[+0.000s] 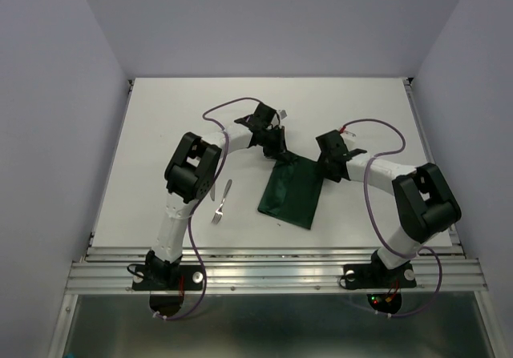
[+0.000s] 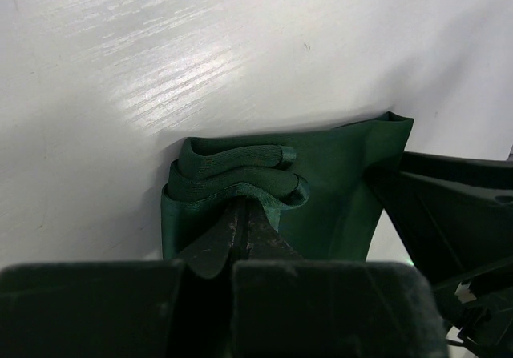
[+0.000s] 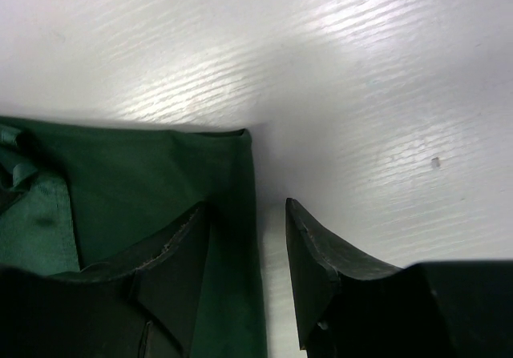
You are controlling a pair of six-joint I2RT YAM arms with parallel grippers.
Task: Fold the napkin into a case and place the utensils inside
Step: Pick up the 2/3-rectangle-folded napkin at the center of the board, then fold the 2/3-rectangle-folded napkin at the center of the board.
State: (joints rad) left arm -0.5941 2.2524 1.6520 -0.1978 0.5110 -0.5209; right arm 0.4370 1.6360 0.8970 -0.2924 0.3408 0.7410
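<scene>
The dark green napkin (image 1: 292, 191) lies folded into a narrow rectangle at mid-table. My left gripper (image 1: 278, 148) is at its far left corner. In the left wrist view this gripper (image 2: 243, 204) is shut on a bunched fold of the napkin (image 2: 337, 174). My right gripper (image 1: 333, 167) is at the far right corner. In the right wrist view it (image 3: 247, 207) is open and straddles the napkin's (image 3: 144, 174) right edge, one finger over the cloth and one over the bare table. The knife (image 1: 227, 187) and fork (image 1: 217, 211) lie to the left of the napkin, apart from it.
The white table (image 1: 160, 134) is bounded by purple walls at the back and sides and by a metal rail (image 1: 272, 274) at the near edge. The left arm's elbow (image 1: 192, 170) stands close to the utensils. The right gripper's body shows in the left wrist view (image 2: 453, 206).
</scene>
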